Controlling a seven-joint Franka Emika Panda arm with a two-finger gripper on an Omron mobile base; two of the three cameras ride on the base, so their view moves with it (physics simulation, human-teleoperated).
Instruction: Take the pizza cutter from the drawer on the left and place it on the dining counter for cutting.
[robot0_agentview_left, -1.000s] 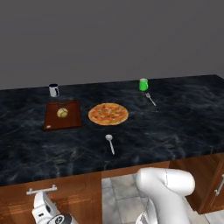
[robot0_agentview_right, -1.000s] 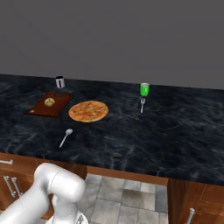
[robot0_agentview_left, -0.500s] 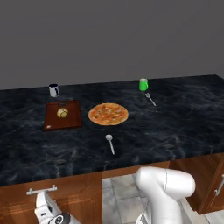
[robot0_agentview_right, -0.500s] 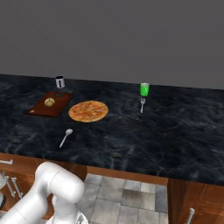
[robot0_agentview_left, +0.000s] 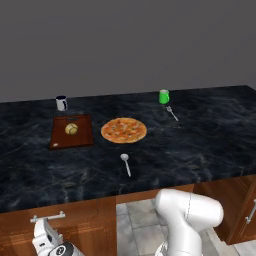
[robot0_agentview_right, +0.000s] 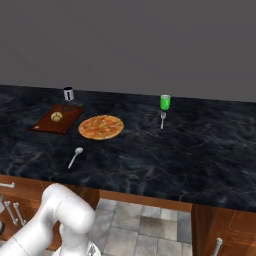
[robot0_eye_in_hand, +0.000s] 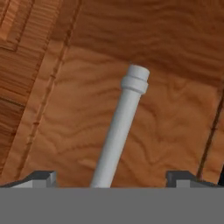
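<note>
Claw (robot0_eye_in_hand: 111, 177): jaws spread wide, nothing held; its two dark fingertips (robot0_eye_in_hand: 41, 178) stand either side of the silver bar handle (robot0_eye_in_hand: 119, 127), apart from it, close against the reddish-brown front of the drawer (robot0_eye_in_hand: 157, 122). In the left base view the hand (robot0_agentview_left: 50, 242) sits low, just under that handle (robot0_agentview_left: 47, 218), below the near left edge of the dining counter (robot0_agentview_left: 210, 135).

Dining counter: long black marble-look top with pale veins, on reddish-brown cabinets.

Drawer: closed front directly under the counter's near left edge; bar handle runs up between the claw's tips in the hand view.

Pizza cutter: cannot be made out.

Cutting board (robot0_agentview_left: 71, 131): brown, on the counter's left part, carrying a small round yellowish item (robot0_agentview_left: 71, 129).

Pizza (robot0_agentview_left: 124, 130): round, near the counter's middle, just right of the board.

Green cup (robot0_agentview_left: 164, 96): toward the counter's back, right of the pizza.

White mug (robot0_agentview_left: 61, 103): at the counter's back, behind the board.

White spoon (robot0_agentview_left: 125, 163): on the counter, in front of the pizza.

Silver fork (robot0_agentview_left: 172, 113): just beside the green cup, on its near side.
</note>
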